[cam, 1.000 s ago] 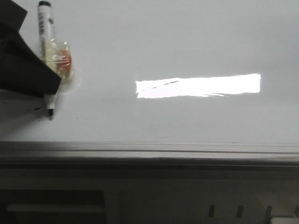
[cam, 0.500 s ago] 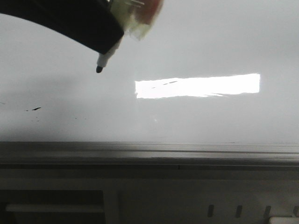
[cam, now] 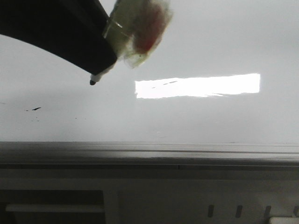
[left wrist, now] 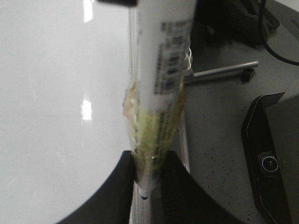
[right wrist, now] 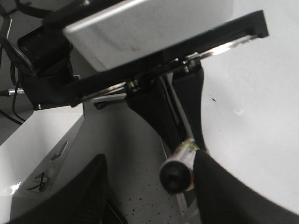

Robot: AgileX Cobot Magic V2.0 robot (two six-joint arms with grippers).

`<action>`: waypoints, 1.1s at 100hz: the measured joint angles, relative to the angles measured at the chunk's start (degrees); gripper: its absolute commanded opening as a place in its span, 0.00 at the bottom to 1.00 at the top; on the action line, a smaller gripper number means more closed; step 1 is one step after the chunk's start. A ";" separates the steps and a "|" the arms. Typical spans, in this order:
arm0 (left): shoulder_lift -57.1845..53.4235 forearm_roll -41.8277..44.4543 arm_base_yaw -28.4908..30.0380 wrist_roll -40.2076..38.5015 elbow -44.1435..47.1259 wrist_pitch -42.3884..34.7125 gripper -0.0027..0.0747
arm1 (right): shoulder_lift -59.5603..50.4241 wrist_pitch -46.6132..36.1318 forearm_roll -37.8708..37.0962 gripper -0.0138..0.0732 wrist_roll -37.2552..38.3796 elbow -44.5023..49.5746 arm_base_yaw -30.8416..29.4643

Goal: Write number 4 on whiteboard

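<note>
The whiteboard [cam: 210, 46] is pale and glossy with a bright glare patch [cam: 198, 86]. No number 4 shows on it, only small black specks [cam: 35, 109]. My left gripper [cam: 100, 65] is shut on a white marker [cam: 135, 28] wrapped in yellowish tape, its black tip [cam: 92, 82] held above the board. In the left wrist view the marker [left wrist: 161, 70] sits between the two black fingers of the left gripper [left wrist: 147, 161]. My right gripper [right wrist: 149, 161] is open; the marker's black rear end [right wrist: 175, 176] shows close to one finger [right wrist: 224, 186].
The board's grey metal frame edge [cam: 149, 151] runs along the front. Beside the board is a speckled grey table [left wrist: 215, 140] with a black device [left wrist: 271, 163] and a metal rod [left wrist: 224, 70]. A white box [right wrist: 42, 144] stands near the right arm.
My left gripper has lifted the marker from the board's left part, up and to the right, then closer to the camera. No new stroke shows on the board.
</note>
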 measured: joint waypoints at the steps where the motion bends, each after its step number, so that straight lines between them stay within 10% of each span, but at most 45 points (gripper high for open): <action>1: 0.00 0.00 0.00 0.00 0.00 -0.09 0.01 | 0.14 -0.18 0.01 0.58 0.00 0.00 0.11; 110: -1.61 4.11 0.00 0.03 0.00 0.22 0.01 | 10.48 -5.03 7.57 0.58 -0.06 -0.55 -0.29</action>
